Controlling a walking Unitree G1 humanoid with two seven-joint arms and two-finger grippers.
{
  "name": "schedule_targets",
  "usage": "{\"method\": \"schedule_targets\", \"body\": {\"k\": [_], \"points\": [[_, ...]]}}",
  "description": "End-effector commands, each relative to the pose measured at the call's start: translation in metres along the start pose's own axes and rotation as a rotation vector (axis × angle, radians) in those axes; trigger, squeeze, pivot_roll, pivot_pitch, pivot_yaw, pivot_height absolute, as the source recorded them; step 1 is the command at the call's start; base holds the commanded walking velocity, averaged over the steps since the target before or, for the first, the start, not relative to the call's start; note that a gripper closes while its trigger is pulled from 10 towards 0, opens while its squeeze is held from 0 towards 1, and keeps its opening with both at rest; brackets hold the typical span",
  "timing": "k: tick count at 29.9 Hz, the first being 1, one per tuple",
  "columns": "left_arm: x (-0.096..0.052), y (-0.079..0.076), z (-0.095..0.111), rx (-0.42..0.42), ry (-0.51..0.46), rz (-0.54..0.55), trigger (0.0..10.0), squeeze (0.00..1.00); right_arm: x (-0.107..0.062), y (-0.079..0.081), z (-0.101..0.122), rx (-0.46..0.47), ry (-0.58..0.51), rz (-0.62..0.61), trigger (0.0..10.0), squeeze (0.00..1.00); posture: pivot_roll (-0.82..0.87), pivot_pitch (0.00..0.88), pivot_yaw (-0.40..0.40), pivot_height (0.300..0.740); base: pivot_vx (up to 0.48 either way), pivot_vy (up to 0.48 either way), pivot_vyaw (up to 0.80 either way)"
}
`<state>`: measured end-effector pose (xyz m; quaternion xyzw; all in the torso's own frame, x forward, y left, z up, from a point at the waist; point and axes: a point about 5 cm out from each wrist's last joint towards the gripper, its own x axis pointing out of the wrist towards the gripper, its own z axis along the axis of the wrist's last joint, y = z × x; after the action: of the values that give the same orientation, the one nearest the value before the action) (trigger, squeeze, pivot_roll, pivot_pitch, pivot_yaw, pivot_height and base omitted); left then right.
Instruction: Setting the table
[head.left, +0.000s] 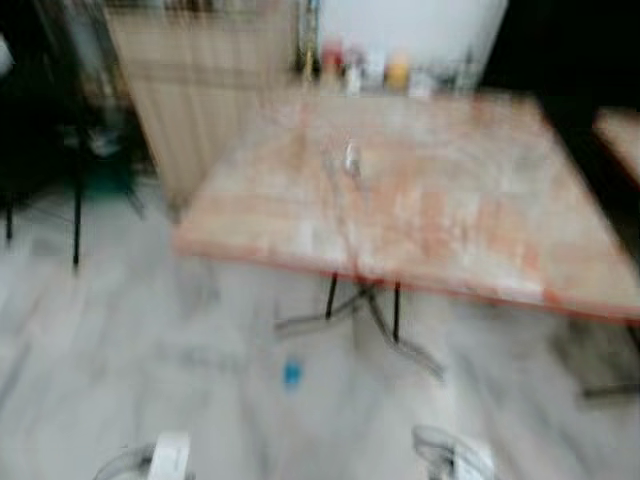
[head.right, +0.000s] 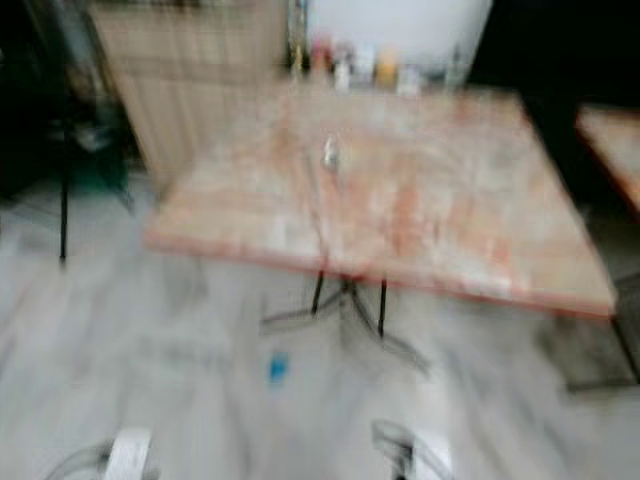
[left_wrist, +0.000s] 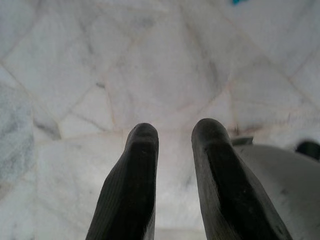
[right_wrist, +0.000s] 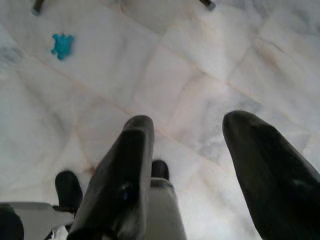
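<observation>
- Ahead of me, a blurred table, bottles at its far edge.
- My left gripper narrowly parted, right gripper spread, both empty.
- Risk: treading on the blue floor scrap.

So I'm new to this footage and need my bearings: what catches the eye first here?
The square table with its reddish marbled top stands straight ahead on the pale stone floor, a row of small bottles blurred along its far edge. A small bright-blue object lies on the floor before the table. Both arms hang low, the right gripper open and empty.
</observation>
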<state>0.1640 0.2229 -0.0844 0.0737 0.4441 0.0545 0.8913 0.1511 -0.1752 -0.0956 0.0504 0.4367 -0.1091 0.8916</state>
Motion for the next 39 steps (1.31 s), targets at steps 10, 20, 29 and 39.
{"method": "schedule_targets", "body": {"k": [10, 20, 29, 39], "points": [[0.0000, -0.0035, -0.0009, -0.013, 0.006, -0.007, 10.0, 0.00, 0.0009, -0.0074, 0.0021, 0.017, 0.003, -0.019, 10.0, 0.00, 0.10, 0.000, -0.040, 0.740, 0.000, 0.000, -0.16], [-0.0002, -0.0063, -0.0018, -0.019, 0.007, -0.009, 10.0, 0.00, 0.0011, -0.0076, 0.0024, 0.006, 0.005, -0.016, 10.0, 0.00, 0.10, 0.000, -0.042, 0.740, 0.000, 0.000, -0.78], [-0.0001, -0.0051, -0.0016, -0.031, 0.008, 0.001, 10.0, 0.00, 0.0011, -0.0079, 0.0026, 0.003, 0.005, -0.015, 10.0, 0.00, 0.10, 0.000, -0.044, 0.740, 0.000, 0.218, -0.77], [0.0005, -0.0057, 0.0012, -0.023, 0.000, -0.001, 10.0, 0.00, 0.0013, -0.0076, 0.0029, 0.000, 0.005, -0.012, 10.0, 0.00, 0.11, 0.000, -0.045, 0.740, 0.000, 0.000, -0.77]]}}
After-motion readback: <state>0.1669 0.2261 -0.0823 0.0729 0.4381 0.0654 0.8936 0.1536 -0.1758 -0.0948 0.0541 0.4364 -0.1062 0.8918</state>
